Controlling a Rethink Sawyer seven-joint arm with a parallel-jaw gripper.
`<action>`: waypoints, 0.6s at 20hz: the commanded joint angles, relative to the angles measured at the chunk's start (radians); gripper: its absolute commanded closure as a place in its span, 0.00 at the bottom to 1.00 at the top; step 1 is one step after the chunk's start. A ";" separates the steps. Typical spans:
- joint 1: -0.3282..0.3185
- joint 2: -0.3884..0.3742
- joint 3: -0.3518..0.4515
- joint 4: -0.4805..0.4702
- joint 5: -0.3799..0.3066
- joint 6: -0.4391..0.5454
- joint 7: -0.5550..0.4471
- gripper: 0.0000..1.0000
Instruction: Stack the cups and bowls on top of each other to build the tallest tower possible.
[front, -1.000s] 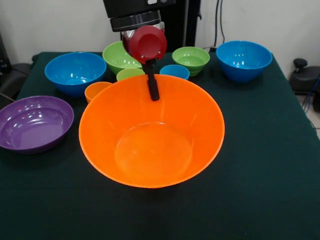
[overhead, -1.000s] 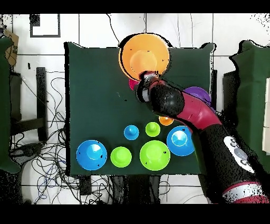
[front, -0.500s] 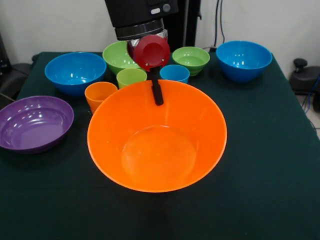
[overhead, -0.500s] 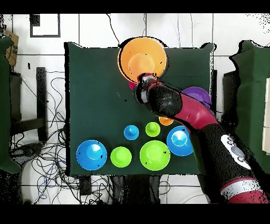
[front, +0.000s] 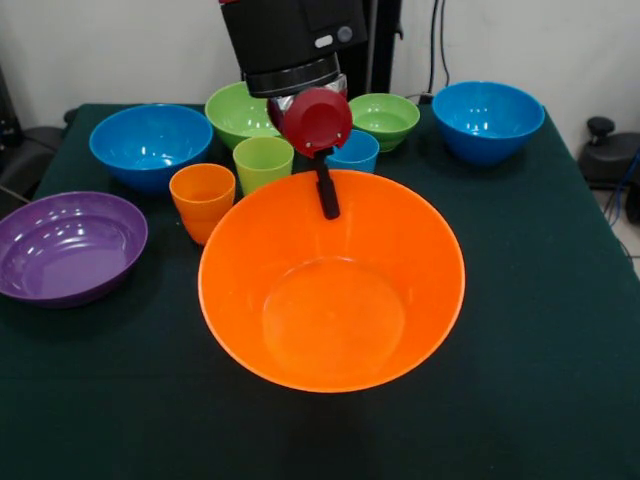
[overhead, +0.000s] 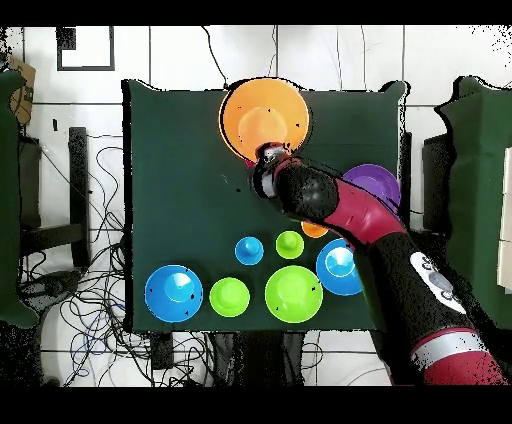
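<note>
**Pincer holds the orange bowl by its far rim**

Pincer (front: 327, 190) grips the far rim of the big orange bowl (front: 332, 300): one dark finger (front: 326, 192) hangs down inside the wall, and the other finger is hidden behind the rim. The red disc at the wrist, just above that rim, is part of the pincer itself. The orange bowl hangs on the near side of the pincer, open side up, in the air over the table's near edge.

The other pieces are behind and beside it. The orange cup (front: 201, 200) and the green cup (front: 263, 163) stand just beside the bowl's rim, and the blue cup (front: 352, 151) is half hidden behind the pincer. The purple bowl (front: 66, 245) lies well apart to one side. Two blue bowls (front: 150, 143) and two green bowls (front: 381, 118) stand in the back row.

Nothing is stacked yet, so the tower seems to be at its beginning. No writing can be read anywhere.
</note>
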 joint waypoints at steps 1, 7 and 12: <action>0.032 0.024 -0.030 0.018 -0.064 -0.028 -0.008 1.00; 0.018 0.036 -0.041 0.053 -0.091 -0.071 -0.010 1.00; -0.004 0.054 -0.040 0.046 -0.119 -0.080 -0.027 1.00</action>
